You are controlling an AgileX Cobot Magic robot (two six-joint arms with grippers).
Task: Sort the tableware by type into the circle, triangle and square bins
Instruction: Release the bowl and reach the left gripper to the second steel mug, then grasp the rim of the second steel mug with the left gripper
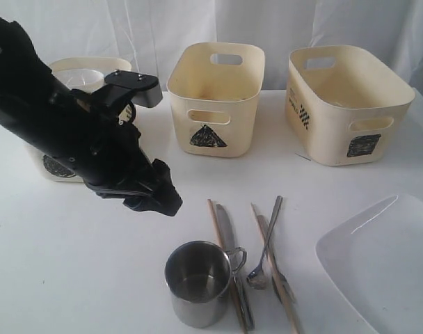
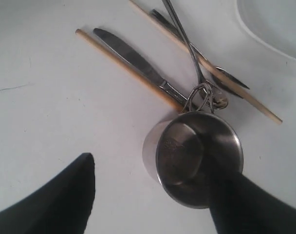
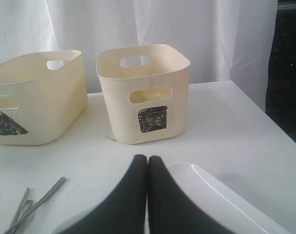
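A steel mug (image 1: 197, 282) stands upright near the front of the table, with its handle toward the cutlery. Beside it lie a knife (image 1: 229, 250), a spoon (image 1: 261, 259), a fork (image 1: 275, 268) and two wooden chopsticks (image 1: 215, 219). My left gripper (image 1: 159, 198) hovers open just left of and behind the mug (image 2: 199, 156), which one finger (image 2: 250, 204) partly covers. My right gripper (image 3: 147, 161) is shut and empty above the white square plate (image 3: 221, 195). The circle bin (image 1: 41, 163) holds a white bowl (image 1: 79, 78). The steel bowl and second mug are out of view.
The triangle bin (image 1: 215, 97) stands at the middle back and the square bin (image 1: 347, 104) at the back right. The plate (image 1: 385, 261) runs off the front right edge of the view. My left arm (image 1: 51, 118) hides most of the circle bin.
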